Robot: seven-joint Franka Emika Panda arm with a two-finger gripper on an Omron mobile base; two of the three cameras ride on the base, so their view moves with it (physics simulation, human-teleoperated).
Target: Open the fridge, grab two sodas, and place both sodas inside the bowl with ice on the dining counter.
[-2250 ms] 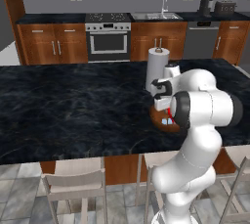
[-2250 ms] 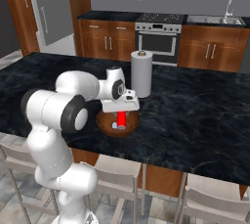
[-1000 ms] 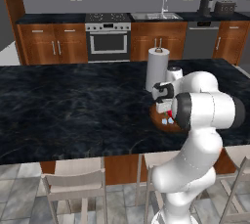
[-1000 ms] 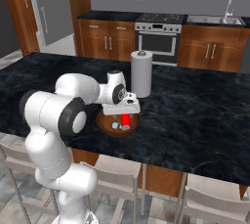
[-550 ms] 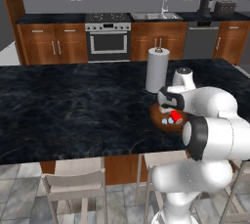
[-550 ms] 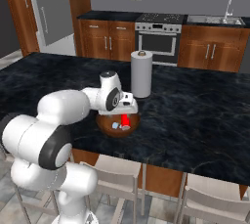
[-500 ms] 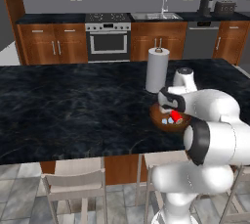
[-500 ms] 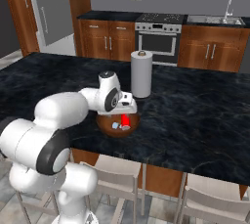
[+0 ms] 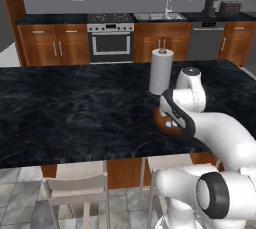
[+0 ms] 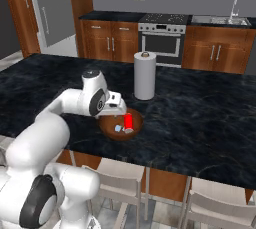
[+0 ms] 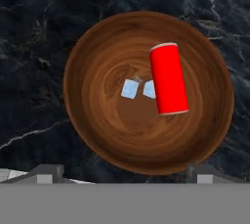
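Observation:
A shallow brown wooden bowl (image 11: 97, 135) sits on the black marble dining counter (image 9: 75, 108). One red soda (image 11: 168, 78) lies on its side in the bowl beside two pale ice pieces (image 11: 129, 89). My gripper (image 11: 124, 171) hangs open just above the bowl's near rim, its tips wide apart and nothing between them. From the right base view the soda (image 10: 128, 121) rests in the bowl (image 10: 107, 125) just below my gripper (image 10: 117, 110). In the left base view my arm covers much of the bowl (image 9: 162, 123). The grey fridge (image 10: 50, 8) stands far back at the left.
A white paper towel roll (image 10: 144, 76) stands upright just behind the bowl. Pale stools (image 9: 75, 188) line the counter's near edge. Across the aisle are the stove (image 9: 111, 40), the sink and brown cabinets.
The soda was tipped on its side between my fingers at the bowl; it now lies loose in it. My jaws have spread wider, the hand has drawn back and the elbow has swung low.

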